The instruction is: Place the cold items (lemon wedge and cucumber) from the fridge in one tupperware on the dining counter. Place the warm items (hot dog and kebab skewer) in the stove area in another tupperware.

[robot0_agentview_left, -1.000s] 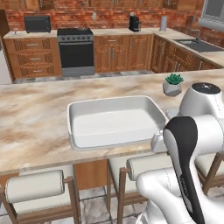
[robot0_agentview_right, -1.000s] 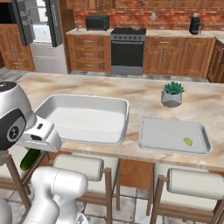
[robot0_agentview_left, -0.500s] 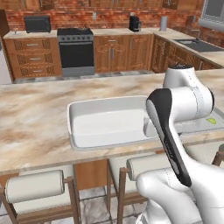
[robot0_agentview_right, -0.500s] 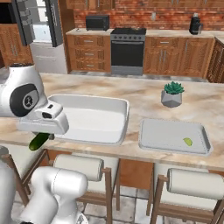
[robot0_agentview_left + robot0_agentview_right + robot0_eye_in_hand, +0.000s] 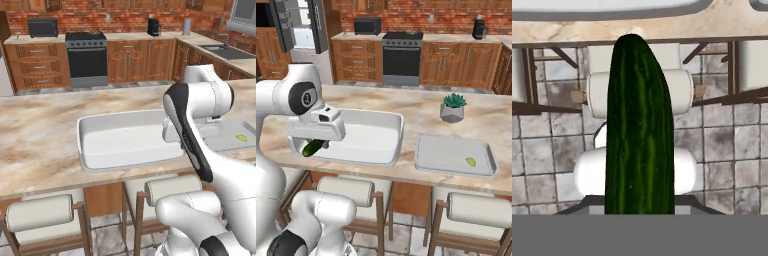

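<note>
The tool (image 5: 315, 145) holds the cucumber (image 5: 313, 147) lengthwise, pointing straight out ahead of it, in the air just short of the right part of the white tupperware (image 5: 387, 136) on the marbled surface (image 5: 421, 107), while the lemon wedge (image 5: 471, 162) lies in the grey tray (image 5: 428, 162) well to the right, with stools (image 5: 346, 190) below and the stove (image 5: 401, 57) beyond

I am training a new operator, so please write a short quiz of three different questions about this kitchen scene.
1. True or false: the gripper holds the cucumber.
2. Where does the lemon wedge lie? A) white tupperware B) grey tray C) stove
3. What stands on the dining counter behind the tray?

Key: 1 true; 2 B; 3 a small potted plant.
</note>
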Tool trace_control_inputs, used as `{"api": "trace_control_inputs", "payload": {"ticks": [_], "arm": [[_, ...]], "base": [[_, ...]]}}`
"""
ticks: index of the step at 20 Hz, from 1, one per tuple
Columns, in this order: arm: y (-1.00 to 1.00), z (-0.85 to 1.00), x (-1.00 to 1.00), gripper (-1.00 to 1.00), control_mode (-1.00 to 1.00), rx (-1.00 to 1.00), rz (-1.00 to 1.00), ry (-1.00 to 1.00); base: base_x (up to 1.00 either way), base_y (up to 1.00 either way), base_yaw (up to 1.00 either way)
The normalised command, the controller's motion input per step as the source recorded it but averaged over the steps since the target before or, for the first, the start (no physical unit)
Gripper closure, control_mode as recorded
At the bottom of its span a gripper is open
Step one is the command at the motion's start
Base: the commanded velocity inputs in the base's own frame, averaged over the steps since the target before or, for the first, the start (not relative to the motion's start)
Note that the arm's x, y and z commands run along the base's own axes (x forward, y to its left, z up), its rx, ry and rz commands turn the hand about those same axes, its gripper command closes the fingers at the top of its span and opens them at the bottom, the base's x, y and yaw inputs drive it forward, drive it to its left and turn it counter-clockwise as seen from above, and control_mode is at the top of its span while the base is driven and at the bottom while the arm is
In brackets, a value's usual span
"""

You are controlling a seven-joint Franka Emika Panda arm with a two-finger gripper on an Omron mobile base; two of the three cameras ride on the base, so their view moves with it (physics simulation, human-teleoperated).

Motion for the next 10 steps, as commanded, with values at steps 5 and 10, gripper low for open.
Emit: {"api": "trace_control_inputs", "payload": {"ticks": [5, 10], "arm": [[-0.93, 0.00, 0.27, 1.00, -1.00, 0.11, 0.02, 0.07], [-0.91, 0.00, 0.28, 1.00, -1.00, 0.15, 0.00, 0.03]], "base": [[0.00, 0.00, 0.00], [0.00, 0.00, 0.00]]}}
